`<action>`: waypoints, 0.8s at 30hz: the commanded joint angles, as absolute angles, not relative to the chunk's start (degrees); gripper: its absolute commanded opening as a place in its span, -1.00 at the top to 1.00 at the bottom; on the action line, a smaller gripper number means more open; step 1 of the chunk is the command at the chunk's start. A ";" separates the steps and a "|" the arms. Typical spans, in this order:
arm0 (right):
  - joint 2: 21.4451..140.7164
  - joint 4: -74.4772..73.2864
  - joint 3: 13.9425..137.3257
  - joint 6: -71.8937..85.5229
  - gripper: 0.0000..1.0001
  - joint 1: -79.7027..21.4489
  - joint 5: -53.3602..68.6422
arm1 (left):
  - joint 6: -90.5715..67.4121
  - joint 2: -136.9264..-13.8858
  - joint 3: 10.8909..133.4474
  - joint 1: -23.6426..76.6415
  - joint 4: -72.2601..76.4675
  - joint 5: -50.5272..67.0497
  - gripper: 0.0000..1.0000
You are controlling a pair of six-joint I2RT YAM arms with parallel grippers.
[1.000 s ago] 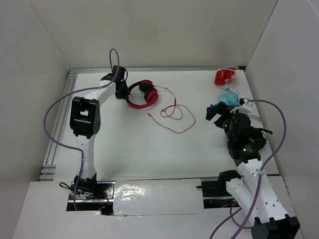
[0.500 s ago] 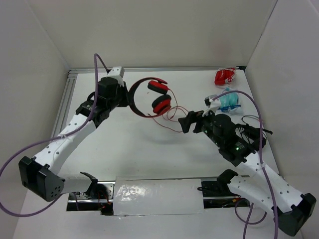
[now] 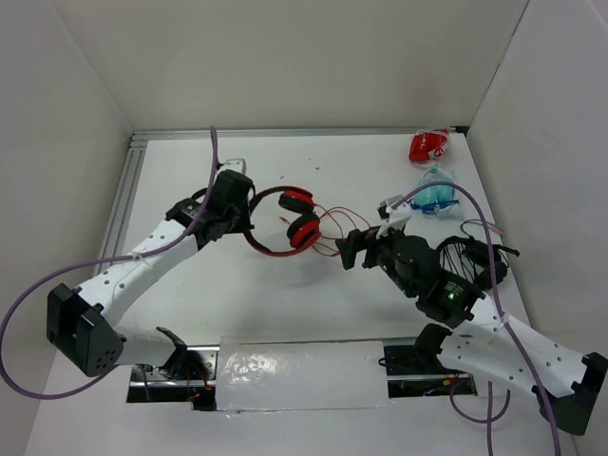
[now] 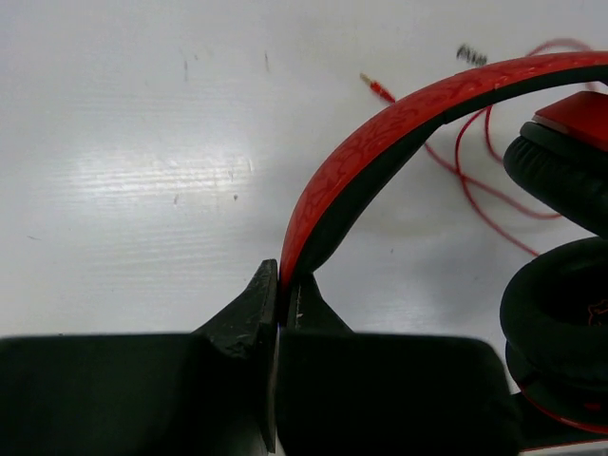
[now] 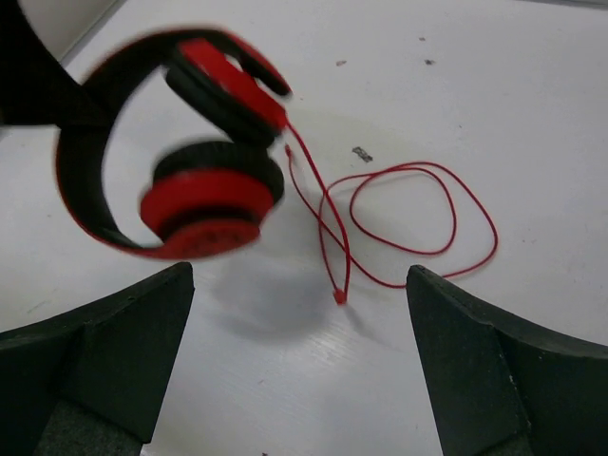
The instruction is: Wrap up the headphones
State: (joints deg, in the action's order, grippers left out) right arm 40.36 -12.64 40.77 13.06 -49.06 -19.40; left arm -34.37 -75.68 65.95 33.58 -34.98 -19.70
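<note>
Left wrist: headphones between closed jaws

White plastic-shelled left arm and right arm with black joints, looping purple cables, black left gripper and right gripper.

The top camera looks down from above and behind the arm bases, taking in the whole table. The left wrist camera sits tight behind the left gripper, facing the tabletop. The right wrist camera looks leftward past the right gripper, from farther back. All three share the headphones and their cable.
</note>
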 commanded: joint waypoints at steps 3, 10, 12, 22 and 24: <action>34.73 -5.20 32.18 15.12 -0.99 -49.22 -27.08 | -38.69 -72.26 74.35 31.99 -32.09 -23.30 1.00; 35.06 9.73 23.57 10.65 -0.99 -46.58 -22.33 | -36.48 -67.15 83.04 30.32 -29.97 -15.91 1.00; 36.38 17.79 21.46 8.10 -0.99 -46.41 -22.32 | -36.56 -66.10 86.82 30.24 -30.58 -16.34 1.00; 47.63 32.26 20.47 -4.91 -0.99 -42.10 -13.37 | -31.29 -66.53 105.27 30.15 -32.60 -14.68 1.00; 52.02 31.03 23.62 -5.80 -0.99 -41.14 -11.52 | -31.03 -66.80 106.78 30.15 -32.87 -14.07 1.00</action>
